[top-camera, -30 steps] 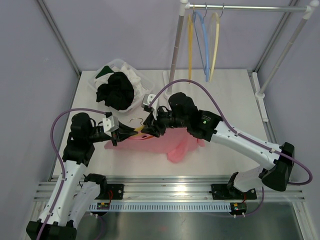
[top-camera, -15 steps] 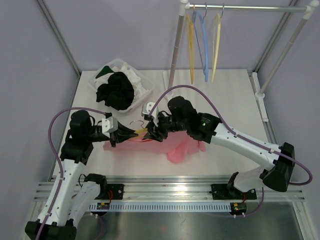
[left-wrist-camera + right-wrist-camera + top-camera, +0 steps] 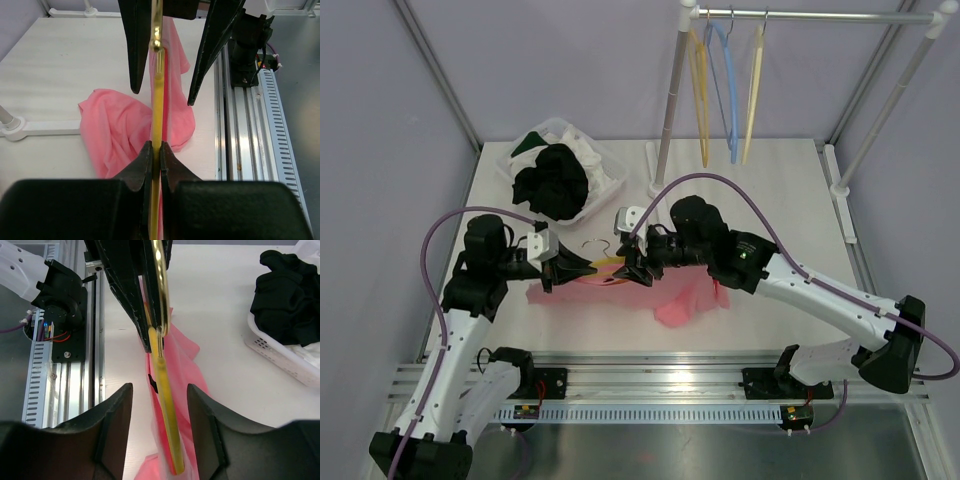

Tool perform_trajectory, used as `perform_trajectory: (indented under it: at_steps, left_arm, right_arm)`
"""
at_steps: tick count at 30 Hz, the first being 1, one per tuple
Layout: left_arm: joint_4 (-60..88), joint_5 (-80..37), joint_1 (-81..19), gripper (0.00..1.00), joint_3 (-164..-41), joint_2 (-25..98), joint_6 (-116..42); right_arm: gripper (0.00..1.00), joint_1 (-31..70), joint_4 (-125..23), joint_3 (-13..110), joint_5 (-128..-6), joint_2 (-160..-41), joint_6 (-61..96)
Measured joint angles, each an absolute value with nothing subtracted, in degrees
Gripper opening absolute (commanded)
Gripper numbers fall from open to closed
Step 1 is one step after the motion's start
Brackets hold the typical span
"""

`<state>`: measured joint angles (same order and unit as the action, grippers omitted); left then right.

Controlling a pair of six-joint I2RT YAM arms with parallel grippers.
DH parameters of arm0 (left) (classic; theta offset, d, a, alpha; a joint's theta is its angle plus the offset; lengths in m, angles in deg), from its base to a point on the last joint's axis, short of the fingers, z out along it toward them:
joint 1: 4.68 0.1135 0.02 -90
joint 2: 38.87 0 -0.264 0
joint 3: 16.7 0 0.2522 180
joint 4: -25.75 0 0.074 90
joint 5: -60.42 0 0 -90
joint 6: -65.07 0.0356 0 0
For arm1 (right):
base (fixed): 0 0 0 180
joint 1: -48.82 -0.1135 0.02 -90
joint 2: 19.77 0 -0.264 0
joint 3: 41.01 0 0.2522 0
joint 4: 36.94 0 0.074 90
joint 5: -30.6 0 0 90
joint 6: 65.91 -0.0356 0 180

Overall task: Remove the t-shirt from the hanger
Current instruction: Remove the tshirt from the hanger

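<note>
Your left pincer is clenched on the yellow hanger; right pincer is released, straddling it. Pink t-shirt beneath on the bench, basket nearby.

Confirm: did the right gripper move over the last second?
Yes. In the top view the right gripper has shifted down and slightly right, away from the laundry basket.

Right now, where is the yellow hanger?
Top view, centre: the yellow hanger is clamped in the left fingers, the open right fingers straddling it, over the pink t-shirt.
</note>
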<state>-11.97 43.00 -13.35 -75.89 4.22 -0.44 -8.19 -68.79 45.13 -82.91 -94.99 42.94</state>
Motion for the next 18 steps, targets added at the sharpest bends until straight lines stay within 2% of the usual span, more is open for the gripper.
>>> perform_trajectory:
  at_steps: [7, 14, 18]
  left_arm:
    - [-13.6, 43.1, -13.4, 0.0, -76.6, 5.6, 0.7]
    - [-14.4, 43.4, -13.4, 0.0, -76.6, 5.5, 0.9]
    - [-14.6, 43.6, -13.4, 0.0, -76.6, 5.5, 1.1]
  right_arm:
    - [0.53, -8.2, -68.6, 45.0, -83.1, -94.8, 42.9]
    - [0.45, -8.2, -68.8, 45.1, -83.1, -95.0, 43.0]
    - [0.44, -8.2, -69.1, 45.2, -83.1, -95.9, 43.0]
